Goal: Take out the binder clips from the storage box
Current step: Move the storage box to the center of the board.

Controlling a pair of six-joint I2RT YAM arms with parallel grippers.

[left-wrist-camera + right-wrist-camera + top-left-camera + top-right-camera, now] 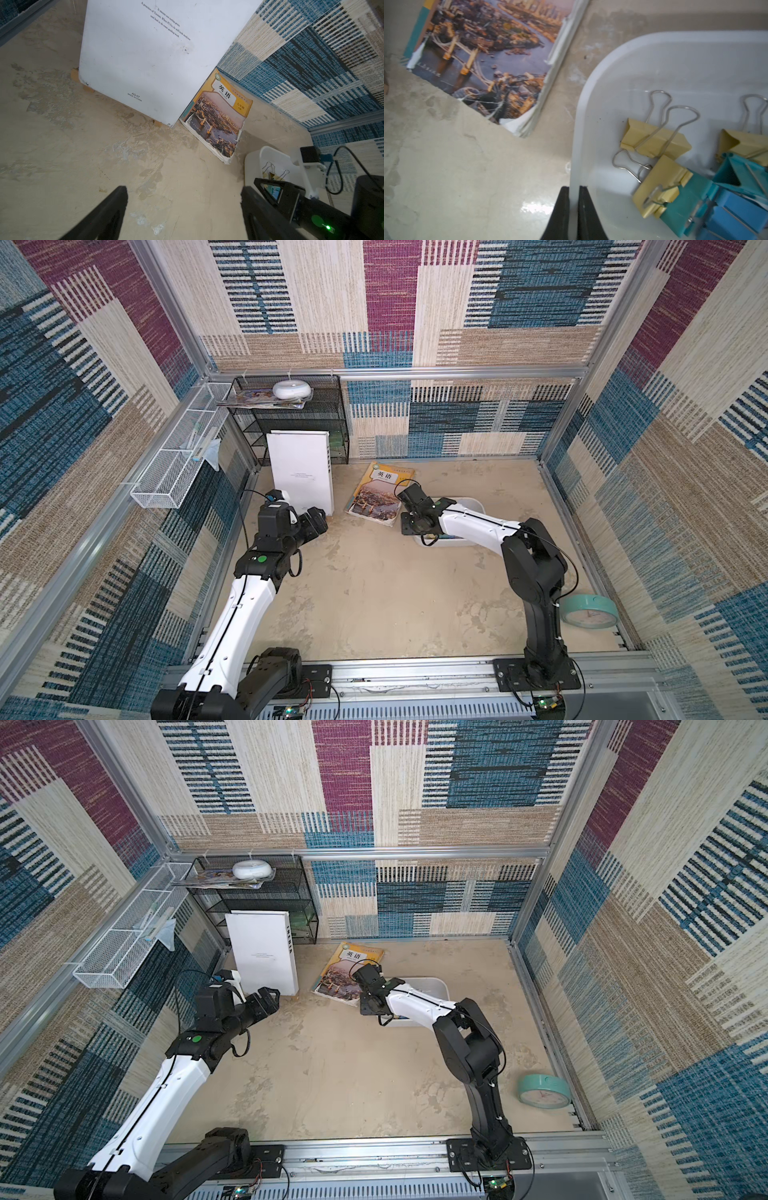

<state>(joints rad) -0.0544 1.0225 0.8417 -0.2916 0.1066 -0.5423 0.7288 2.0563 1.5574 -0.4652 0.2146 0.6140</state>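
The storage box (591, 104) is a shallow white tub on the table, mostly hidden under my right arm in both top views (473, 506) (436, 984). Several binder clips lie inside it: at least three yellow ones (656, 141) (660, 185), two teal ones (683, 199) and a blue one (733, 212). My right gripper (573, 188) is shut on the box's left wall, one finger inside and one outside. My left gripper (184, 189) hangs open over bare table, left of the box (252, 164), with nothing between its fingers.
An English textbook (380, 499) lies flat just left of the box. A white board (301, 472) stands upright against a black mesh shelf (299, 423). A white wire basket (174, 460) hangs on the left wall. A teal clock (590, 612) leans at the right wall.
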